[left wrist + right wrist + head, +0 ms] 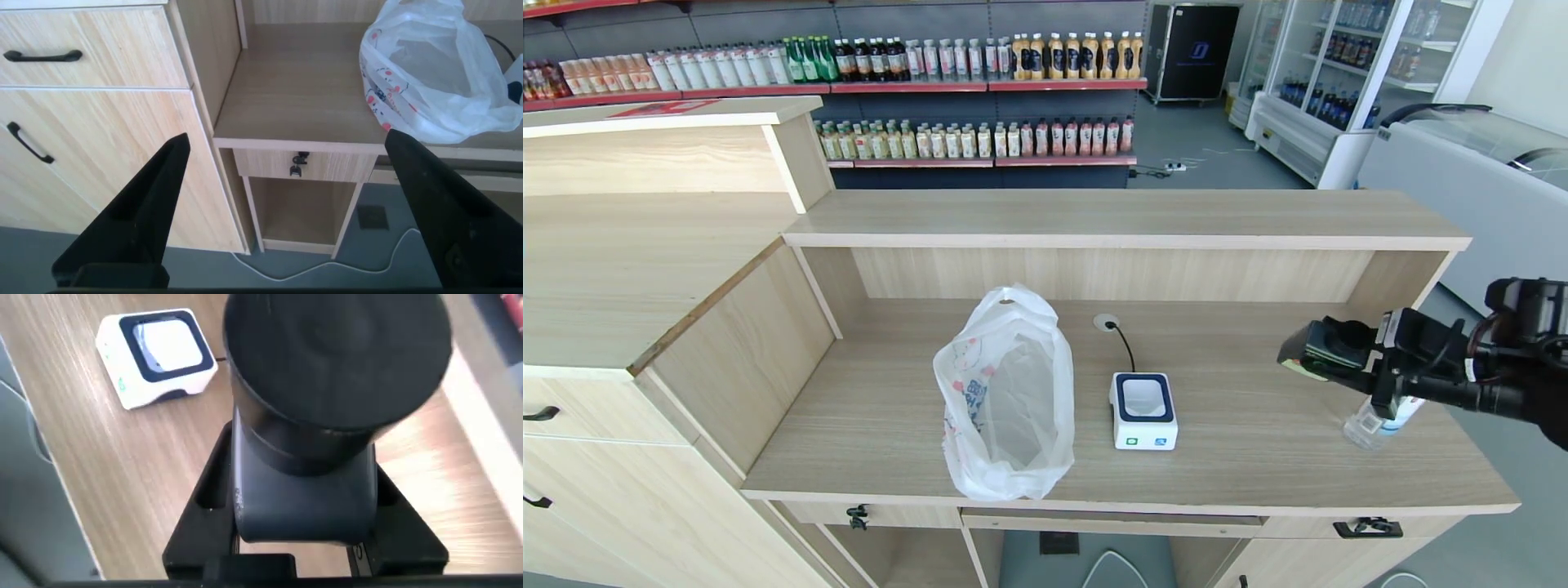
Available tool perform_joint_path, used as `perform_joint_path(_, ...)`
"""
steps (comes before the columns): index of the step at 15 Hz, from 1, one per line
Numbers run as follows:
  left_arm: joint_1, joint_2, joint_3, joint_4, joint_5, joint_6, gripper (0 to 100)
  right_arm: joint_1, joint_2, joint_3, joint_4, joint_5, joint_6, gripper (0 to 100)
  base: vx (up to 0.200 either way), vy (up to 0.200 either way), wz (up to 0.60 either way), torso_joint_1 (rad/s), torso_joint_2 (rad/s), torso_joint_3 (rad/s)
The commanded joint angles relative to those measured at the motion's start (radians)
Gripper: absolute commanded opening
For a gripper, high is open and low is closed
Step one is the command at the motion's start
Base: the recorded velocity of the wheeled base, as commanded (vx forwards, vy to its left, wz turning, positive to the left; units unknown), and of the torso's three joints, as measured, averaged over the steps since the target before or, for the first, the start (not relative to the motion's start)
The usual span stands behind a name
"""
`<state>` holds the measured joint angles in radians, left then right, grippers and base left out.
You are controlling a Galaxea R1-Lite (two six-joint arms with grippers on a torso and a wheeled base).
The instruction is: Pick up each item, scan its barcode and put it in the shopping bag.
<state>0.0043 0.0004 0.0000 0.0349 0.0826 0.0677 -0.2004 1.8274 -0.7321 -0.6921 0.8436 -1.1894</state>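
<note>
On the counter [1258, 465]: one bag [1005, 400], one scanner [1143, 411], one bottle [1372, 426]; right hand [1352, 359] clamps one jar [335, 384], left hand [286, 137] apart.

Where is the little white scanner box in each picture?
Head view: the scanner sits mid-counter, just right of the shopping bag.
Left wrist view: the shopping bag hides it; a black cable peeks out beyond the bag.
Right wrist view: the scanner lies on the counter, beyond the held dark container.
Shared landmark: the wooden counter top.
</note>
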Motion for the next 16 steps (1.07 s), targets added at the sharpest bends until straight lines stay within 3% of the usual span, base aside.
perform_joint_path(1,0.0,0.0,0.0,0.0,0.0,0.0,100,-0.001,-0.272,0.089,0.039,-0.008,-0.263,0,0.0,0.0,0.0,0.0,0.0,0.0)
perform_joint_path(4,0.0,0.0,0.0,0.0,0.0,0.0,100,0.029,-0.398,0.091,0.2,0.012,-0.486,0,0.0,0.0,0.0,0.0,0.0,0.0)
perform_joint_path(5,0.0,0.0,0.0,0.0,0.0,0.0,100,0.061,-0.447,0.088,0.249,0.015,-0.645,0,0.0,0.0,0.0,0.0,0.0,0.0)
perform_joint_path(8,0.0,0.0,0.0,0.0,0.0,0.0,100,0.113,-0.54,0.112,0.246,0.088,-0.963,0,0.0,0.0,0.0,0.0,0.0,0.0)
perform_joint_path(12,0.0,0.0,0.0,0.0,0.0,0.0,100,0.144,-0.7,0.232,0.246,0.077,-1.056,0,0.0,0.0,0.0,0.0,0.0,0.0)
perform_joint_path(13,0.0,0.0,0.0,0.0,0.0,0.0,100,0.19,-0.778,0.324,0.244,0.037,-1.084,0,0.0,0.0,0.0,0.0,0.0,0.0)
perform_joint_path(16,0.0,0.0,0.0,0.0,0.0,0.0,100,0.322,-0.83,0.312,0.129,0.032,-1.082,0,0.0,0.0,0.0,0.0,0.0,0.0)
